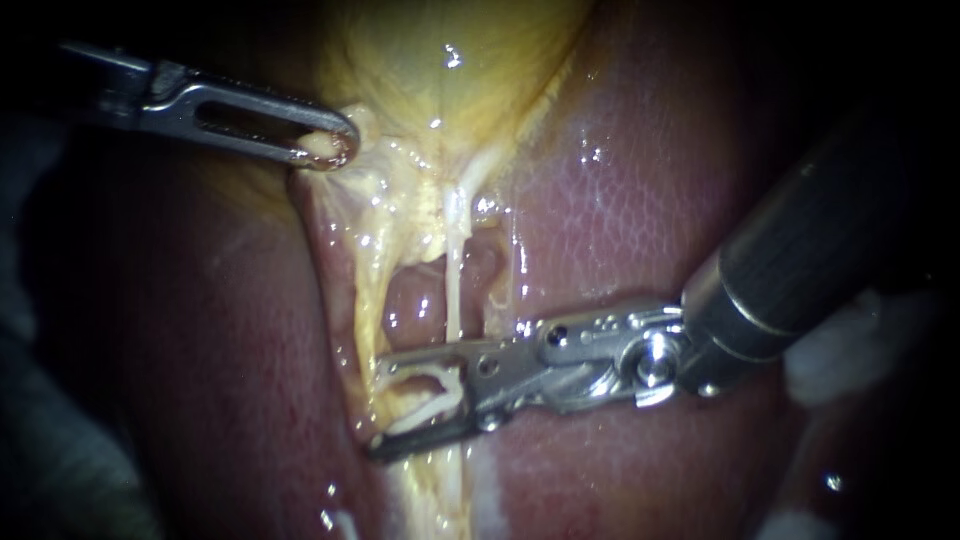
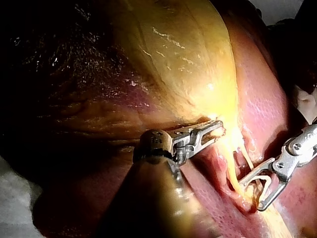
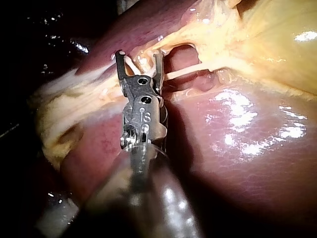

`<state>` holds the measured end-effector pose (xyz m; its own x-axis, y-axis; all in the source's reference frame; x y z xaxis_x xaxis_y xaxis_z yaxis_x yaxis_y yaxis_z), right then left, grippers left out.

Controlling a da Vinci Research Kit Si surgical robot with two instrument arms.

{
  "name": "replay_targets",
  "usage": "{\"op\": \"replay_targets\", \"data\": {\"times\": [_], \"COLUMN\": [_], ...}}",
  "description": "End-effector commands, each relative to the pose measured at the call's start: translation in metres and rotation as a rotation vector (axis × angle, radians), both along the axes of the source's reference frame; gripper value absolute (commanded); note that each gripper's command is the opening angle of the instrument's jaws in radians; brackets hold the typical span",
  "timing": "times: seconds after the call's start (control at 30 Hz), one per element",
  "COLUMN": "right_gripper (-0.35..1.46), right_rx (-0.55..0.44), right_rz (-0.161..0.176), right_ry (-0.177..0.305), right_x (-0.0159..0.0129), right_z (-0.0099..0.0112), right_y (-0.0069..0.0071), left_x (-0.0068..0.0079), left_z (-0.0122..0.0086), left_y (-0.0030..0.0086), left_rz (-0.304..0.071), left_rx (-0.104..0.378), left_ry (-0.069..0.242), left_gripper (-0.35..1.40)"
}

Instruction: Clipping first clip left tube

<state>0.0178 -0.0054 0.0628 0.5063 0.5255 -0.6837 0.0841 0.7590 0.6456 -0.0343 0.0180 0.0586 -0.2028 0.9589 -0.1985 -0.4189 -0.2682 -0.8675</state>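
Note:
The yellow gallbladder [image 1: 450, 60] narrows down into pale tissue over the red-brown liver [image 1: 620, 200]. From it run a yellowish left tube [image 1: 368, 290] and a thin white tube [image 1: 455, 275]. My left instrument [image 1: 330, 148] comes in from the upper left, its slotted jaws shut on the gallbladder's lower edge. My right instrument [image 1: 377, 410] lies across the liver with its jaws open and straddling the tubes' lower end; an open white clip sits in the gap. The right wrist view shows both prongs of my right instrument [image 3: 138, 54] on either side of that clip. The left wrist view shows my left instrument [image 2: 215, 131] pinching yellow tissue.
White gauze [image 1: 840, 350] lies behind the right shaft, and more of it at the lower edge [image 1: 800, 525]. Wet liver surface [image 3: 237, 139] spreads beside the right instrument. A window [image 1: 425, 295] opens between the two tubes.

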Motion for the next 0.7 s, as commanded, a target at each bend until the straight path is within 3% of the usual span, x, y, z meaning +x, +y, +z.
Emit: {"op": "replay_targets", "data": {"times": [0.03,0.4,0.7], "right_gripper": [0.48,0.49,0.49], "right_rx": [0.000,0.041,0.087], "right_rz": [0.003,0.032,0.054], "right_ry": [0.000,0.040,0.052], "right_x": [-0.0001,-0.0031,-0.0049], "right_z": [-0.0004,-0.0047,-0.0037], "right_y": [0.0002,0.0028,0.0035], "left_x": [0.0000,0.0000,0.0000], "left_z": [0.0000,0.0000,0.0001], "left_y": [0.0000,0.0000,0.0000], "left_rz": [0.000,0.000,0.000], "left_rx": [0.000,0.000,0.000], "left_ry": [0.000,0.000,0.000], "left_gripper": [-0.35,-0.35,-0.35]}}
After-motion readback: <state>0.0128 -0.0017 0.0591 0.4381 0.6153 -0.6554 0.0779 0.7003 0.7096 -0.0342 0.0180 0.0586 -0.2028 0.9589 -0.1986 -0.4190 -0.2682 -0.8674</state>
